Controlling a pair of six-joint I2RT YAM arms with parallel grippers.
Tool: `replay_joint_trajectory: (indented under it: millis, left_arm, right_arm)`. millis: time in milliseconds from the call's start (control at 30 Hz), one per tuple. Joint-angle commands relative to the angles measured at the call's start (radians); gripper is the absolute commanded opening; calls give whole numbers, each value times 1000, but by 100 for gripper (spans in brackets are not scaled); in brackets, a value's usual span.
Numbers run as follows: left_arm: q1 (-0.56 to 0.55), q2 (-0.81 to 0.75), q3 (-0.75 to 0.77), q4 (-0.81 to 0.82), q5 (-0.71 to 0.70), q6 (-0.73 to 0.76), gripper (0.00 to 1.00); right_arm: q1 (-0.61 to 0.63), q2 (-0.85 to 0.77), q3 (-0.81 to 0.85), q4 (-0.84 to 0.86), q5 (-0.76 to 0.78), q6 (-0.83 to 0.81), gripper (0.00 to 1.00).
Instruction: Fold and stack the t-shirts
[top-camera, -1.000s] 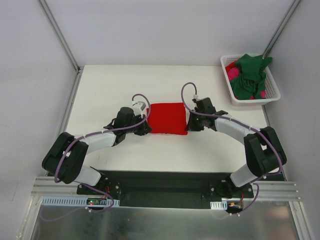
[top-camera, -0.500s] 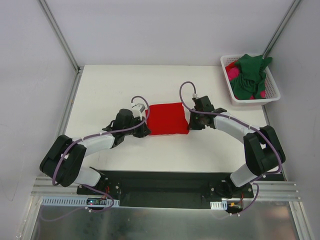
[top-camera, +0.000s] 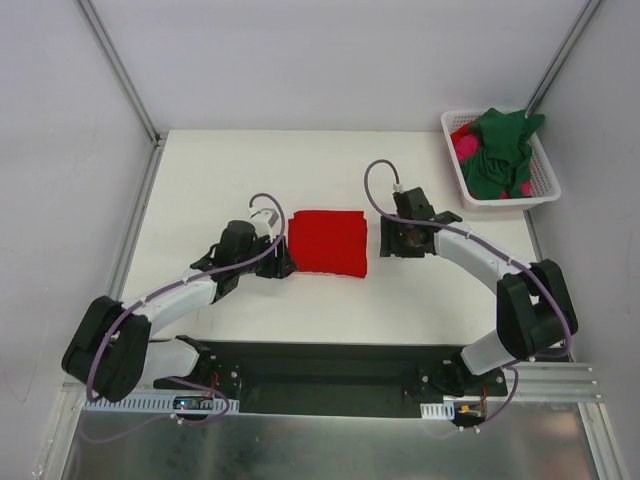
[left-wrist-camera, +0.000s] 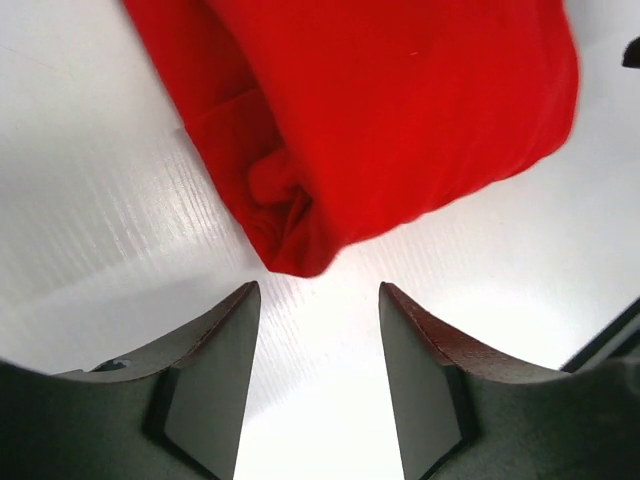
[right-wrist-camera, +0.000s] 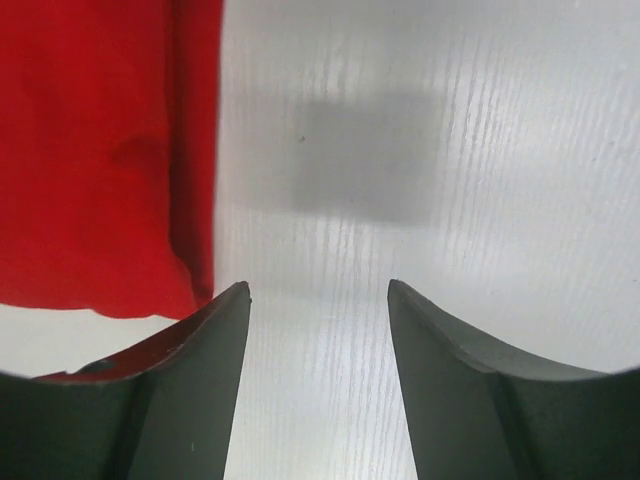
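The bright red t-shirt (top-camera: 328, 242) lies folded in a flat rectangle on the middle of the white table. My left gripper (top-camera: 282, 265) sits just off its left edge, open and holding nothing. In the left wrist view the red t-shirt (left-wrist-camera: 380, 120) bunches at a corner just beyond my left gripper (left-wrist-camera: 318, 300), apart from both fingers. My right gripper (top-camera: 385, 243) stands a little off the shirt's right edge, open too. The right wrist view has bare table between the jaws of my right gripper (right-wrist-camera: 318, 290), with the red t-shirt (right-wrist-camera: 100, 150) at the left. A dark green t-shirt (top-camera: 500, 150) and a magenta-pink t-shirt (top-camera: 465, 148) lie crumpled in the basket.
The white slotted basket (top-camera: 497, 201) stands at the table's back right corner. Grey walls with metal posts close off the table at the left, back and right. The black base rail (top-camera: 320, 370) of the arms runs along the near edge.
Both grippers were shut on the red t-shirt's side edges; now both have opened, let go and drawn back outwards. The folded shirt lies slightly further left.
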Motion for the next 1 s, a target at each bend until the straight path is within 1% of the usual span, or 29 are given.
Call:
replay_joint_trajectory:
  millis: [0, 100, 133, 167, 200, 267, 300, 333, 367, 400, 433, 467, 500, 533, 567, 600, 667, 700, 767, 800, 833, 967]
  left_arm:
    - [-1, -157, 32, -77, -3, -6, 52]
    - [1, -269, 69, -122, -14, -10, 55]
    - [1, -281, 79, -125, -15, -13, 56]
    - [-1, -289, 92, -127, -15, -13, 57]
    - [-1, -285, 124, -127, -12, -15, 57]
    - [-1, -260, 164, -113, 5, -18, 57]
    - [1, -216, 193, -93, 29, -18, 55]
    - [1, -191, 205, -70, 48, -25, 52]
    - [-1, -165, 216, -14, 66, -30, 44]
    - [-1, -115, 234, 19, 86, -36, 24]
    - [-1, -91, 239, 56, 123, -59, 11]
    - [1, -70, 242, 101, 137, -74, 0]
    - [2, -24, 245, 173, 152, -88, 0]
    - [2, 1, 248, 215, 184, -101, 0]
    - [4, 27, 251, 246, 201, -131, 0]
    - [7, 80, 256, 314, 219, -150, 0]
    - [7, 137, 259, 381, 291, -208, 0]
    - [8, 194, 262, 421, 314, -229, 0]
    - [8, 251, 267, 533, 377, -291, 0]
    - [7, 304, 270, 571, 394, -312, 0]
    - [8, 329, 273, 644, 407, -347, 0]
    - [10, 424, 303, 729, 439, -389, 0]
  right_arm:
    - [-1, -103, 91, -50, 38, -38, 62]
    - [-1, -121, 122, -58, -13, -45, 63]
    - [-1, -124, 127, -47, -25, -44, 63]
    - [1, -127, 131, -37, -74, -44, 63]
    - [1, -126, 141, -12, -143, -42, 63]
    - [-1, -118, 150, 14, -208, -27, 63]
    - [-2, -112, 153, 46, -270, -21, 63]
    - [-2, -94, 159, 65, -298, -10, 63]
    - [-4, -83, 162, 80, -327, 11, 64]
    - [-4, -72, 168, 117, -388, 24, 62]
    - [-5, -52, 173, 138, -416, 33, 57]
    - [-5, -45, 174, 157, -442, 56, 49]
    - [-7, -37, 179, 189, -471, 65, 29]
    - [-7, -23, 182, 204, -485, 74, 17]
    - [-9, -12, 185, 218, -496, 82, 5]
    - [-7, -5, 188, 232, -519, 93, 1]
    - [-12, 26, 199, 253, -557, 104, 1]
    - [-12, 34, 200, 266, -586, 114, 2]
    - [-13, 66, 204, 276, -613, 122, 2]
    - [-12, 76, 202, 299, -639, 128, 1]
    - [-15, 87, 197, 310, -648, 140, 1]
    - [-24, 147, 184, 391, -691, 192, 1]
